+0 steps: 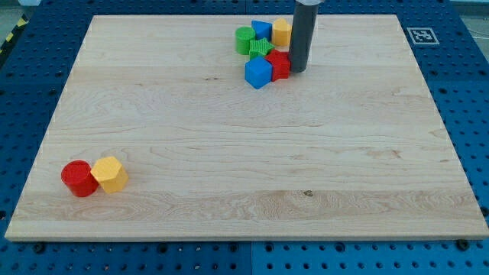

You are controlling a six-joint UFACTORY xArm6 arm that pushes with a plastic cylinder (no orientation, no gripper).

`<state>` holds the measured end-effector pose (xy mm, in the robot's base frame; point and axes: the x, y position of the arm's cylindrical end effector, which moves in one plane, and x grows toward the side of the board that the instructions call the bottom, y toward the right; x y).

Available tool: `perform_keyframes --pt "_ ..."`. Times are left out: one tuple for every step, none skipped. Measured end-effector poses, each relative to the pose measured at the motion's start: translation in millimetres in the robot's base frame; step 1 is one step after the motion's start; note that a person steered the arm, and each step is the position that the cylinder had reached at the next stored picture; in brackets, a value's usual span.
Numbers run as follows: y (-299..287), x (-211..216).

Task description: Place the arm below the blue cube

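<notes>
Fingers: none fitted, only the tip (pixel 297 70), against the red block (pixel 280 64) on the view's right of the blue cube (pixel 258 74), not yet below it.

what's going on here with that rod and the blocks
An arm ending in a dark rod is working on a wooden board. My tip sits at the view's right of a cluster near the top: the blue cube, a red block, green blocks, a smaller blue block and a yellow block. The tip is beside the red block, not yet below the blue cube. A red cylinder and a yellow block sit at the bottom left.
</notes>
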<state>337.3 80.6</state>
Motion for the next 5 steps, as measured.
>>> perform_keyframes --pt "-6 0" --pt "0 4" --pt "26 9" --pt "26 13" --pt "28 40"
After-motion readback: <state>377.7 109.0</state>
